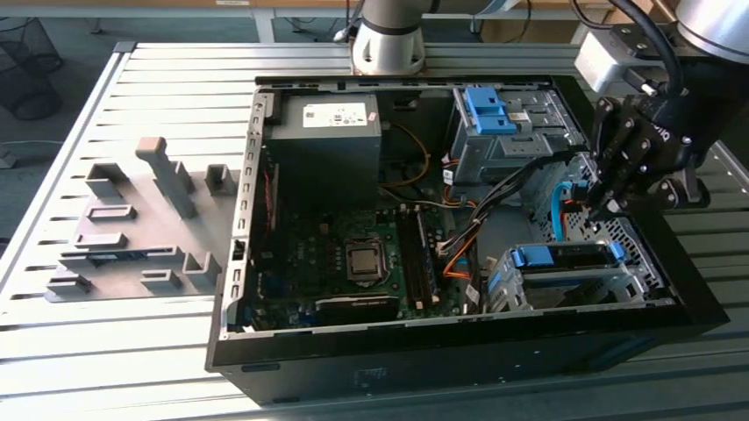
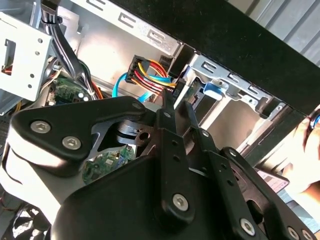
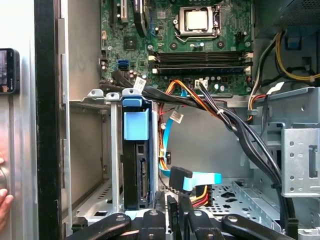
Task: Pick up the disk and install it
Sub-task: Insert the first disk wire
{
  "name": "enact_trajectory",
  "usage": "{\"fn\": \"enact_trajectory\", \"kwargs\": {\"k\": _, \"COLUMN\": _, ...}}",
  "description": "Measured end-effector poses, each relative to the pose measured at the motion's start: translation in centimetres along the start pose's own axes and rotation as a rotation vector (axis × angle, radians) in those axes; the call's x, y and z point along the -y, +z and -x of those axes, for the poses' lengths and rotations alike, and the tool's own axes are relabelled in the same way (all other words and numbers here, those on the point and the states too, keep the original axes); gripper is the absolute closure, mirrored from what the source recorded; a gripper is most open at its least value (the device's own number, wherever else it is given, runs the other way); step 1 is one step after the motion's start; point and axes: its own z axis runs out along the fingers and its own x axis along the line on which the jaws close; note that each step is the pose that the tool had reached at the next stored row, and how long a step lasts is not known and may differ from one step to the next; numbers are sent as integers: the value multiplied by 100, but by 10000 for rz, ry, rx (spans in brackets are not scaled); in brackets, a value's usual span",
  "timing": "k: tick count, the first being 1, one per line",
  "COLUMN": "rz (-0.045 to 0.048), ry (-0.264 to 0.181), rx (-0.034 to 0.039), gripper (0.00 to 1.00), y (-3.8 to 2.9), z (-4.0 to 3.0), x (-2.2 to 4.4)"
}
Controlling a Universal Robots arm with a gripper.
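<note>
The disk [image 1: 567,256], dark-bodied in a bright blue bracket, sits in the metal drive cage [image 1: 638,289] at the case's front corner, on the exterior view's right. In the first wrist view the disk [image 3: 136,150] stands edge-on in that cage. My gripper [image 1: 602,210] hangs just above and behind the cage, apart from the disk. Its fingers [image 2: 167,107] lie close together with nothing between them. The fingertips [image 3: 172,207] end just short of a black connector on a light blue flat cable [image 3: 200,178] and a bundle of coloured wires [image 2: 150,75].
The open computer case [image 1: 468,351] lies on a slatted metal table [image 1: 117,351]. A grey box with a white sticker [image 1: 328,123] and a second blue bracket [image 1: 486,110] sit at the back. A grey fixture [image 1: 129,219] stands outside the case. A person's hand [image 2: 307,150] is beyond the case wall.
</note>
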Motion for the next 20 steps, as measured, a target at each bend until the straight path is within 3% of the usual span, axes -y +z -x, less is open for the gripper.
{"fn": "enact_trajectory", "kwargs": {"k": 6, "rz": 0, "ry": 2, "rx": -6, "gripper": 75, "y": 20, "z": 1, "x": 1}}
{"fn": "enact_trajectory", "kwargs": {"k": 8, "rz": 0, "ry": 2, "rx": -4, "gripper": 76, "y": 21, "z": 1, "x": 1}}
{"fn": "enact_trajectory", "kwargs": {"k": 9, "rz": 0, "ry": 2, "rx": -4, "gripper": 83, "y": 21, "z": 1, "x": 1}}
{"fn": "enact_trajectory", "kwargs": {"k": 12, "rz": 0, "ry": 2, "rx": -3, "gripper": 84, "y": 22, "z": -1, "x": -2}}
{"fn": "enact_trajectory", "kwargs": {"k": 17, "rz": -31, "ry": -1, "rx": 24, "gripper": 84, "y": 26, "z": -56, "x": -68}}
{"fn": "enact_trajectory", "kwargs": {"k": 20, "rz": -111, "ry": -16, "rx": 32, "gripper": 84, "y": 32, "z": -93, "x": -98}}
